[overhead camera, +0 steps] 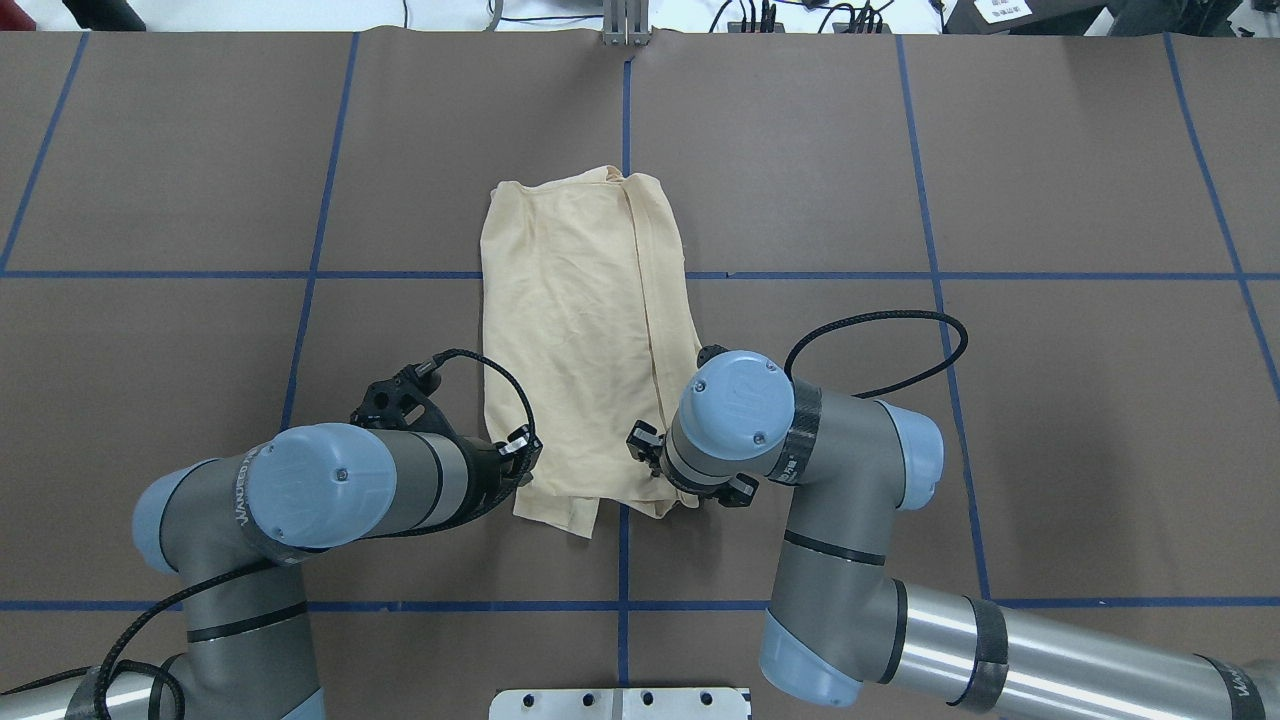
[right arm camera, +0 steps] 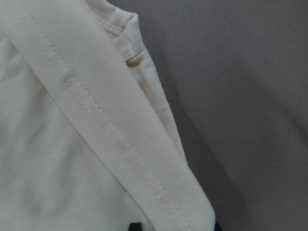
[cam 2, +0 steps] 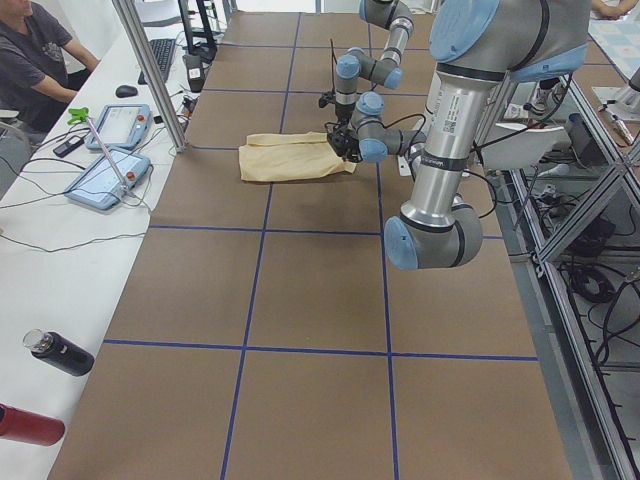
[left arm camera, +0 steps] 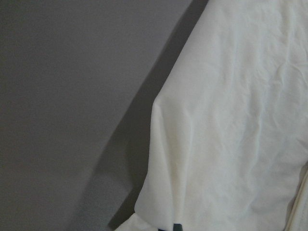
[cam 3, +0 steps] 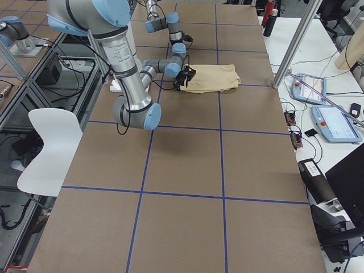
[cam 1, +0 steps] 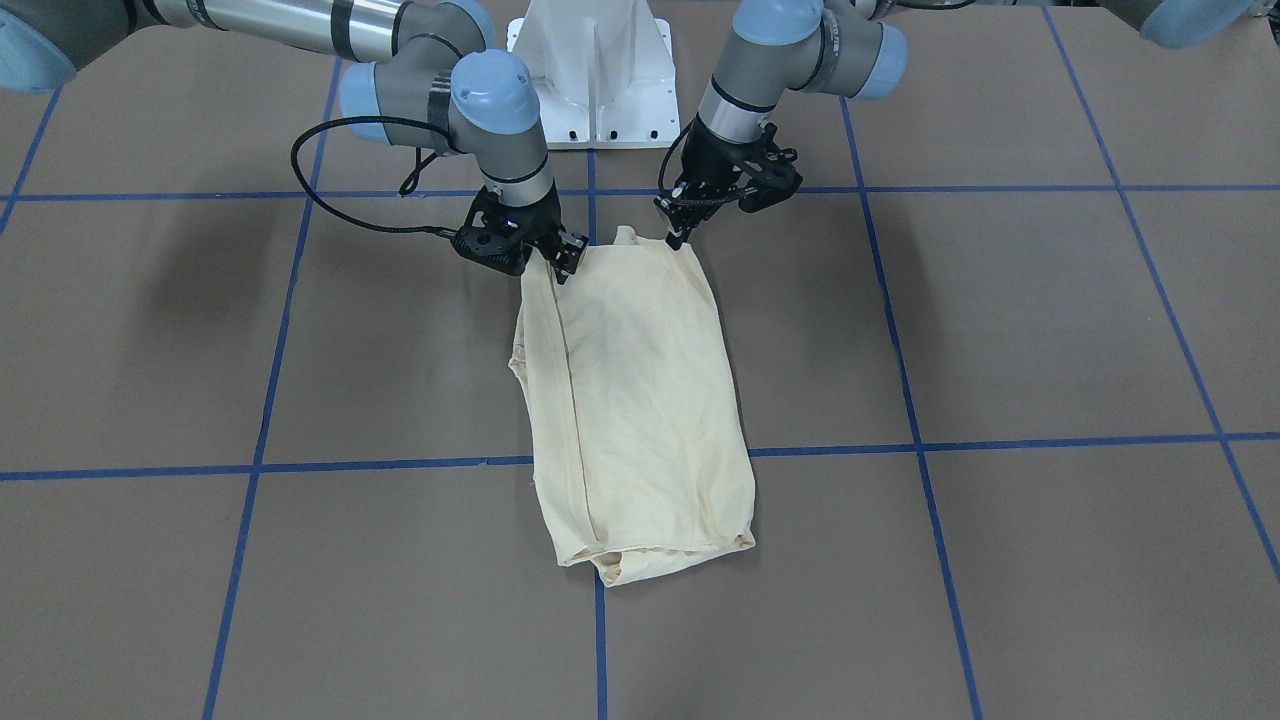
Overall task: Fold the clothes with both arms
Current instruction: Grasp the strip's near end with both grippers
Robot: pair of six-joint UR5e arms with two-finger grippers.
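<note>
Now: pale cream-yellow thin shirt (overhead camera: pixel 580 330), folded into a long narrow rectangle, lies flat near the middle of the brown paper-covered table (overhead camera: pixel 1050 400) with its blue tape grid. In the overhead view its long axis runs 12 to 6.

Black two-finger left gripper (cam 1: pixel 683 232) is at the shirt's 7 o'clock corner, jaws clamped on the cloth edge, which lifts slightly toward it.

Black two-finger right gripper (cam 1: pixel 560 262) is at the 5 o'clock corner, jaws closing on the stitched hem band.

Silver-grey left arm (overhead camera: pixel 300 490) and right arm (overhead camera: pixel 830 470) both reach in from 6 o'clock.
</note>
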